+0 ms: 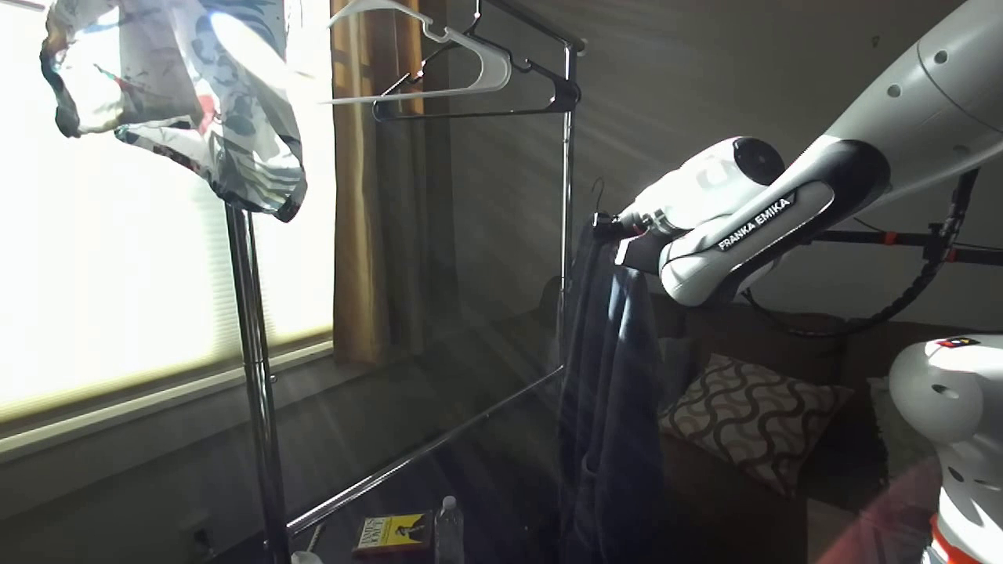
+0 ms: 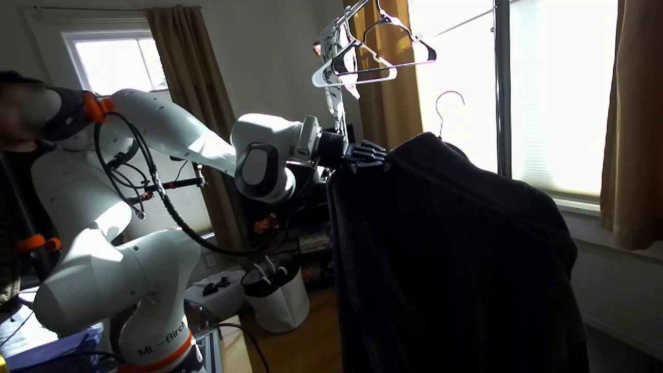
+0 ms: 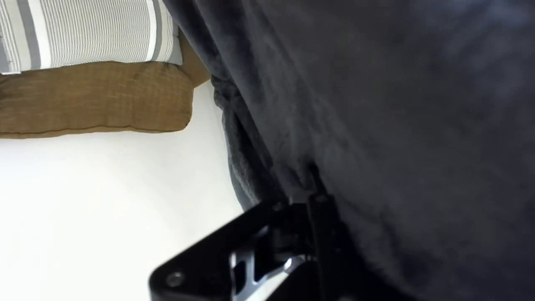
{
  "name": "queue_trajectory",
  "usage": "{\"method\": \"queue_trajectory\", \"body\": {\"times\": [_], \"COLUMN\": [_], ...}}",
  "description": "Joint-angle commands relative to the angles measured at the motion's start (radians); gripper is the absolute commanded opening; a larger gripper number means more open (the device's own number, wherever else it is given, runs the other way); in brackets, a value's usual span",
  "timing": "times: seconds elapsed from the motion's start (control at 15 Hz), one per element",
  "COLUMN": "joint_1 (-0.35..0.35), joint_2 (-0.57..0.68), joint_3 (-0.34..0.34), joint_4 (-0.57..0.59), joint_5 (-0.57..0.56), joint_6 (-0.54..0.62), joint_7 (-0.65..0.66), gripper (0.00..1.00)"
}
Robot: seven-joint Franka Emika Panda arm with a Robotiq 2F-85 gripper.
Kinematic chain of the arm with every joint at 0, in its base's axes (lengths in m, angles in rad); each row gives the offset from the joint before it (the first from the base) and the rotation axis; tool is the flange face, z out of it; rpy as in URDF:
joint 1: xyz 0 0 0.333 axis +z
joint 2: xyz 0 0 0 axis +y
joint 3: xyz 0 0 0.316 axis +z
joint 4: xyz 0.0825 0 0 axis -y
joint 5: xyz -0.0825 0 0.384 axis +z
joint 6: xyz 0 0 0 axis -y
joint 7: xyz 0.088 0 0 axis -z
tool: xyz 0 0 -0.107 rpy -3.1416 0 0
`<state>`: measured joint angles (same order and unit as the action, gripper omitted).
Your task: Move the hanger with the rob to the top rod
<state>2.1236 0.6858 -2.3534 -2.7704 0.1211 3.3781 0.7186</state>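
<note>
Gripper (image 3: 299, 200) was clamped on dk robe (image 2: 456, 248), well below top rod (image 1: 537, 21); robe's hanger (image 2: 441, 124), mostly hidden, also sat below & apart fr. top rod. Couldn't tell if hanger was pinched too. Wht hanger (image 1: 499, 69) & blk hanger (image 1: 564, 95) hung under top rod.

Both exterior views (the wrist view sits closer) share the robe (image 2: 456, 248).

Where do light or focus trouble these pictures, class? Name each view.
In an exterior view, the window glares white and pale flare streaks spread across; in an exterior view, the robe is nearly black, its detail mostly lost; in the wrist view, the wall washes out to white and the end effector looks slightly soft.
</note>
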Motion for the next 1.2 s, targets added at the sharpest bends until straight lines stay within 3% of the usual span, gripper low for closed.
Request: {"method": "queue_trajectory", "body": {"times": [0.0,0.13,0.2,0.27,0.47,0.53,0.67,1.13], "joint_1": [0.000,-0.034,-0.006,-0.010,-0.010,-0.011,-0.030,0.002], "joint_2": [0.215,0.287,0.169,0.196,0.181,0.172,0.221,0.416], "joint_3": [0.014,0.017,0.029,0.032,0.051,0.052,0.045,-0.066], "joint_4": [0.006,0.015,0.019,0.019,0.014,0.014,0.014,0.058], "joint_5": [0.208,0.287,0.275,0.294,0.303,0.303,0.340,0.389], "joint_6": [-0.111,-0.178,-0.141,-0.168,-0.172,-0.172,-0.145,-0.163], "joint_7": [0.000,0.004,-0.050,-0.054,-0.058,-0.059,-0.041,-0.086], "gripper": [0.02,0.02,0.02,0.07,0.07,0.02,0.02,0.02]}}
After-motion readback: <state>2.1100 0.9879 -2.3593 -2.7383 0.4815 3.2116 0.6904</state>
